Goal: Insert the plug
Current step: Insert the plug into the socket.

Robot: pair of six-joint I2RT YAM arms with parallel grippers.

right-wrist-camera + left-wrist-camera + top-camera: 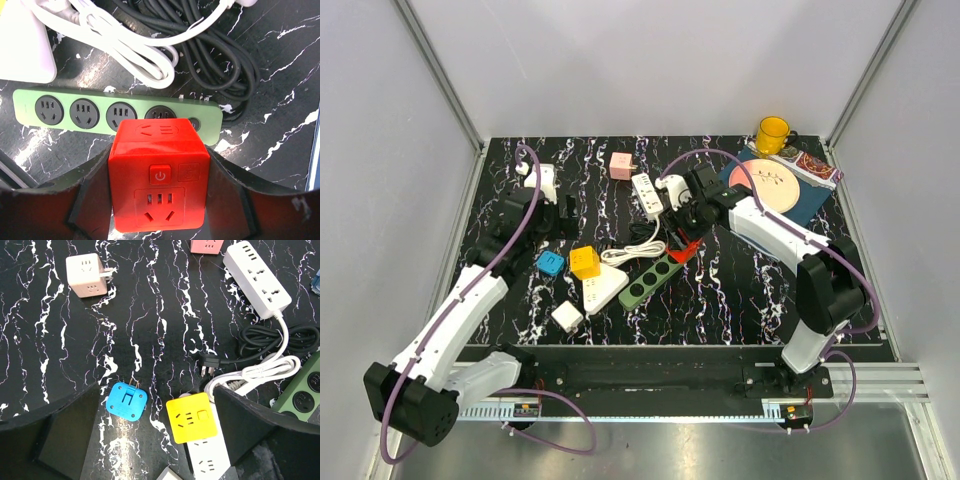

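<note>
The right gripper (pixel 158 200), grasping the red cube adapter (pixel 159 165), hangs over the end socket of the crosswise green power strip (pixel 100 129); the left gripper (pixel 157 432), released, is farther off.

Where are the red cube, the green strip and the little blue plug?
red cube (pixel 160 175): right wrist view, on its power button.
green strip (pixel 85 112): right wrist view, on its second round socket.
blue plug (pixel 126 401): left wrist view, middle of its body.

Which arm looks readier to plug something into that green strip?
The right. Its gripper holds the red cube adapter right by the green power strip and its sockets. The left gripper hangs open and empty over the blue plug and yellow cube, away from the strip.
</note>
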